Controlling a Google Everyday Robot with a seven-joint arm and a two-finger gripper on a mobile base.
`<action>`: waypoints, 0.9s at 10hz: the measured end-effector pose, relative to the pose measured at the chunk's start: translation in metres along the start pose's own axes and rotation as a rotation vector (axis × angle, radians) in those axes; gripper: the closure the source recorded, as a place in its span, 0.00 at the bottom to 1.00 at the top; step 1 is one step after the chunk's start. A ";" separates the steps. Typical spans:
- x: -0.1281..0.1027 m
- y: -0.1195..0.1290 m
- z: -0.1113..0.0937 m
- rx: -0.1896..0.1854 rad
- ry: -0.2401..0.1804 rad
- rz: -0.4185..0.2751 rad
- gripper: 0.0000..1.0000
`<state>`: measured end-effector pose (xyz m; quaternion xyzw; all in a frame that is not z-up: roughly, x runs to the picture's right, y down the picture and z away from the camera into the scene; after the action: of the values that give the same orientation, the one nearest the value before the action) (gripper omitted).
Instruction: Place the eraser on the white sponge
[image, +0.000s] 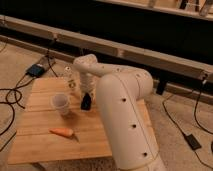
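Eraser is nothing I can pick out for sure as a thing of its own. The dark shape (86, 102) at the end of my arm is low over the middle of the wooden table (37, 145), at or just above the boards. How much of it is gripper and how much eraser, and whether the gripper is clamped on the eraser, empty or let go, I cannot tell, as it all blurs into one lump.

Just left of the gripper stands a translucent plastic cup (61, 103), upright, near but apart from it. Nearer and to the left lies a carrot (62, 132), flat on the wood, well clear. Toward the far edge, beside my wrist, sits a small pale object (73, 81) I can't identify.

The white sponge doesn't show at all, and my own arm (125, 110) fills the right side of the table, so it may lie behind that. On the floor at far left are a dark box (36, 70) and cables (9, 97).

My read on progress: nothing shows the eraser resting on the sponge, so the placing isn't done. At best I'm mid-carry or at the pickup. I have yet to find the sponge, bring the eraser over it, set it down and back away.
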<state>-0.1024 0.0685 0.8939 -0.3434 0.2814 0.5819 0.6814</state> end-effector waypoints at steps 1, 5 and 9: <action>0.008 -0.004 -0.010 0.018 0.002 -0.025 1.00; 0.043 -0.024 -0.031 0.091 -0.028 -0.096 1.00; 0.081 -0.051 -0.037 0.135 -0.063 -0.104 1.00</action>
<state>-0.0380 0.0831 0.8146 -0.2925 0.2802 0.5358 0.7408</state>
